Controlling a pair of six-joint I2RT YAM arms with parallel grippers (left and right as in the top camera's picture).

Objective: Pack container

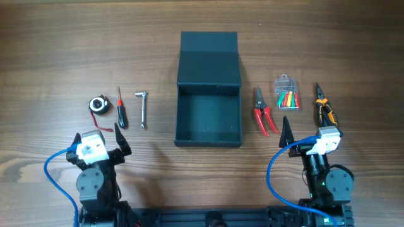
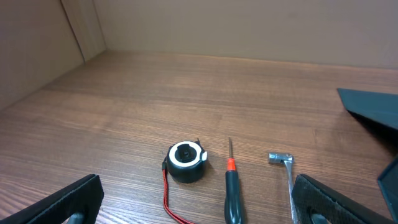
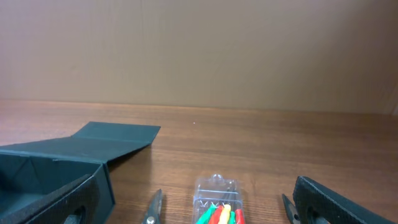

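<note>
Evidently, the dark teal-grey matte rectangular box (image 1: pixel 208 116) is sitting empty, hand tools (image 1: pixel 144 108) waiting outside, while the left gripper (image 1: pixel 98 137) and right gripper (image 1: pixel 309 129) are gaping wide, holding nothing.

We see a robotics lab setup, wood-grain tabletop (image 1: pixel 57 50), plain brown panels (image 2: pixel 37 37) boxing it in, two small robot arms (image 1: pixel 95 183) with blue cables (image 1: pixel 47 169) at the near edge, screwdriver (image 1: pixel 120 110), L-shaped wrench (image 1: pixel 142 110) and red-handled cutters (image 1: pixel 261 110) laid out in a row
</note>
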